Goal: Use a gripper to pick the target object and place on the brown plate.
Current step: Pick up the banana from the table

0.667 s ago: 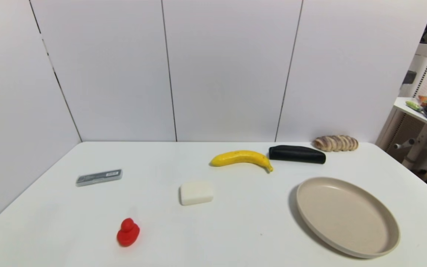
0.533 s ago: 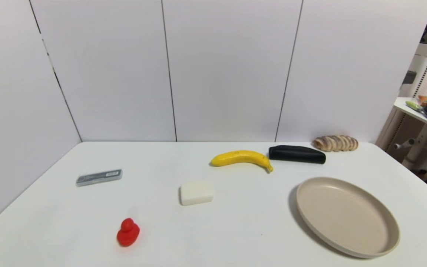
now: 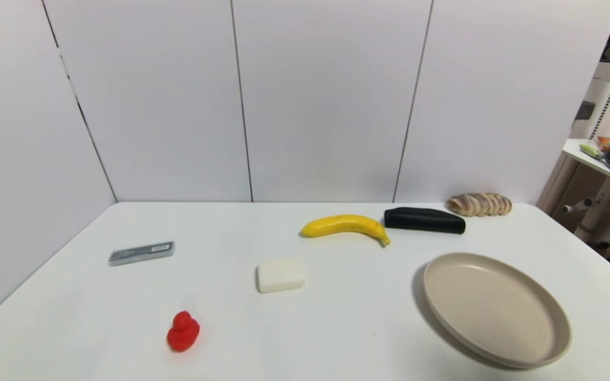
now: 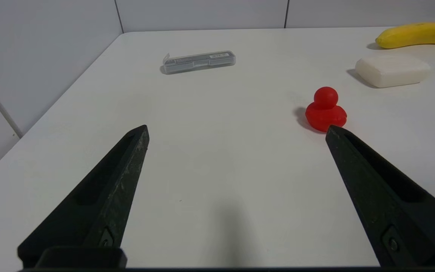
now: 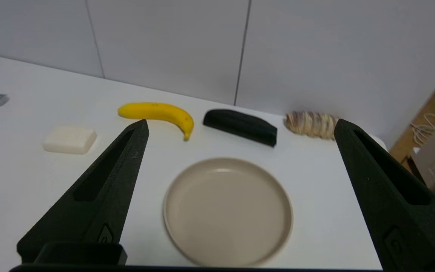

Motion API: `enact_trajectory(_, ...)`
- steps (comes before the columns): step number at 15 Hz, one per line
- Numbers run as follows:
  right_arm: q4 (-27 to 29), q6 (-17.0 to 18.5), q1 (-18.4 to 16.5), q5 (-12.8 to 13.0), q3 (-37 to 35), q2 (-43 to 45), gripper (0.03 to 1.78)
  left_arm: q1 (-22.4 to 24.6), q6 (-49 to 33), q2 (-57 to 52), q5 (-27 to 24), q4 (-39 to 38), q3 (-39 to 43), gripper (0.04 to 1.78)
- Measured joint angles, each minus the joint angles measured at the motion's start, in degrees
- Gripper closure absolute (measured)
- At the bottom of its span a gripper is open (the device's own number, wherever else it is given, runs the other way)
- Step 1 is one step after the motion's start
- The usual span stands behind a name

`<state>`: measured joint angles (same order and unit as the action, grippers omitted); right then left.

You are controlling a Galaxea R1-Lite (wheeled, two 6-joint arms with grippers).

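Lying just beside the banana (image 3: 345, 226): a black case (image 3: 424, 220), with a small gap between them.

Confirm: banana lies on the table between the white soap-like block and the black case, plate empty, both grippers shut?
Not quite: both grippers are open. The left wrist view shows the left gripper with its fingers spread wide, and the right wrist view shows the same for the right gripper. The rest stands: banana on the table, plate empty.
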<state>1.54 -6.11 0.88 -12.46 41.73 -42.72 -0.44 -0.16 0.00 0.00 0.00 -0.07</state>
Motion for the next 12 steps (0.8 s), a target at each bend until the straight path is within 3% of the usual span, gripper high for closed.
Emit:
enact_trajectory(3, 6.29, -6.07, 1.05, -5.29, 18.36, -19.03, 0.12, 0.0, 0.02, 0.0, -0.02, 0.0, 0.0, 0.13)
enact_trajectory(9, 12.71, -25.09, 4.38, -15.65, 47.8, -55.19, 0.12, 0.0, 0.0, 0.0, 0.0, 0.0, 0.0, 0.13)
enact_trajectory(12, 15.43, -29.88, 8.98, -17.6, 58.33, -69.0, 0.12, 0.0, 0.02, 0.0, 0.0, 0.0, 0.0, 0.13)
